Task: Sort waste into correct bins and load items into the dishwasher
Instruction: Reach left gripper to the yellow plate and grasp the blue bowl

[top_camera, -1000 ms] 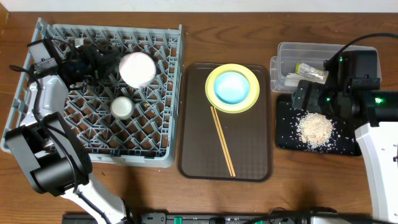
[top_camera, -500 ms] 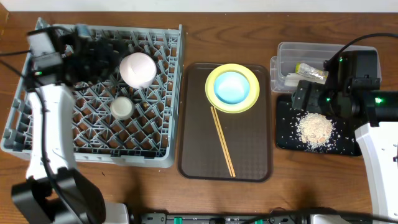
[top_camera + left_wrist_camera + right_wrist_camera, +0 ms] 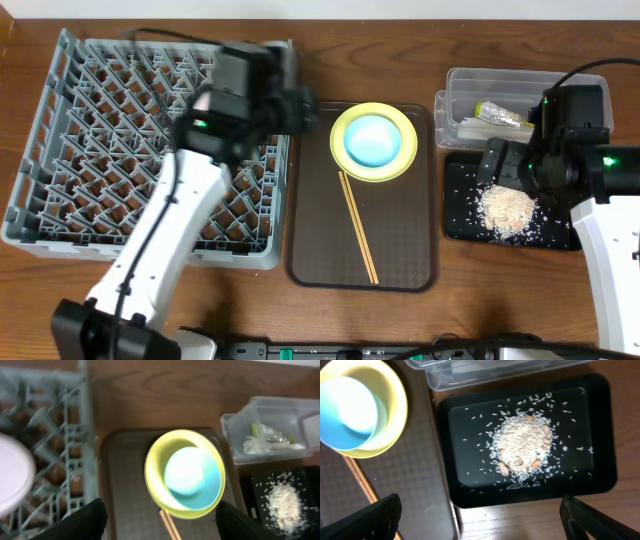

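Inspector: Waste; where does it lie?
Clerk: Heaped rice sits mid black tray, loose grains scattered round it; packet and wrappers lie in tub, just beside the black tray on its far side.
Inspector: Items for loading?
Clerk: On brown tray, far end, stands plate with blue bowl inside it; chopsticks lie side by side on the same tray, running from the plate's near rim toward the front edge; pink bowl is in rack, seen only as a blur at the left wrist view's edge.
Inspector: Rack position?
Clerk: Just beside the brown tray, on the side away from the tub; all rests on table.
Inspector: State of the grippers?
Clerk: Over the rack's edge nearest the brown tray hangs left gripper, fingers spread wide, grasping nothing; over the black tray's far edge hangs right gripper, fingers likewise parted and empty.
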You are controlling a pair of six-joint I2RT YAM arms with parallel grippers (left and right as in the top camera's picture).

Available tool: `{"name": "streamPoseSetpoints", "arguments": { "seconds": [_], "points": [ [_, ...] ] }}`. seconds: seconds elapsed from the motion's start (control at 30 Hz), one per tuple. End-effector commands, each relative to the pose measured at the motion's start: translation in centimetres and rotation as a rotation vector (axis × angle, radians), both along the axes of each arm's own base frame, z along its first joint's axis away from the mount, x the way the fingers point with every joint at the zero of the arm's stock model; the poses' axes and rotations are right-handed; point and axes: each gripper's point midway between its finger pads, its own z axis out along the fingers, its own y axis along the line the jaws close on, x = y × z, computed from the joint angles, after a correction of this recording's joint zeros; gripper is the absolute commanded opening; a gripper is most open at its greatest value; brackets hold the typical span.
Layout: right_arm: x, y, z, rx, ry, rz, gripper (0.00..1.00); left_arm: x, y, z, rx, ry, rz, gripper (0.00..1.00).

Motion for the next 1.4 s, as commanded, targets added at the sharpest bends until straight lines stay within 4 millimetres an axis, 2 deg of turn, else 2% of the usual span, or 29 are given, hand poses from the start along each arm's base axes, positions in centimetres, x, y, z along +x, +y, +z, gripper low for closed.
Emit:
{"name": "streamPoseSetpoints", "arguments": {
  "seconds": [0.0, 0.07, 0.13, 0.23, 0.4, 0.53, 0.63, 0.8, 1.13, 1.3, 1.37],
  "points": [
    [-0.2, -1.0, 0.2, -0.024, -0.002, -0.053, 0.99, 0.5, -3.8, -1.0, 0.134, -0.087, -0.107, 0.74],
    [-0.3, -1.0, 0.1, -0.024, 0.003, -0.053, 0.99, 0.5, -6.4, -2.5, 0.143, -0.09, -0.165, 0.74],
    [-0.4, -1.0, 0.1, -0.024, 0.007, -0.053, 0.99, 0.5, -10.3, -5.8, 0.156, -0.08, -0.243, 0.74],
    [-0.4, -1.0, 0.1, -0.024, 0.009, -0.053, 0.99, 0.0, -13.1, -8.7, 0.193, -0.077, -0.327, 0.74],
    [-0.5, -1.0, 0.1, -0.024, 0.011, -0.053, 0.99, -1.7, -16.1, -13.5, 0.266, -0.049, -0.449, 0.74],
    [-0.5, -1.0, 0.1, -0.024, 0.01, -0.053, 0.99, -2.5, -16.5, -16.4, 0.297, 0.007, -0.473, 0.74],
    [-0.5, -1.0, 0.0, -0.024, 0.013, -0.053, 0.99, -2.5, -16.0, -17.7, 0.327, 0.034, -0.465, 0.68],
    [-0.6, -1.0, 0.0, -0.024, 0.015, -0.052, 0.99, -1.9, -14.9, -18.0, 0.383, 0.027, -0.421, 0.56],
    [-0.6, -1.0, 0.0, -0.024, 0.017, -0.052, 0.99, -3.3, -13.7, -20.0, 0.414, 0.082, -0.431, 0.55],
    [-0.6, -1.0, 0.0, -0.024, 0.019, -0.052, 0.99, -3.3, -13.6, -20.1, 0.415, 0.084, -0.431, 0.47],
    [-0.7, -1.0, 0.0, -0.024, 0.018, -0.052, 0.99, -3.3, -13.6, -20.1, 0.415, 0.084, -0.431, 0.36]
  ]
}}
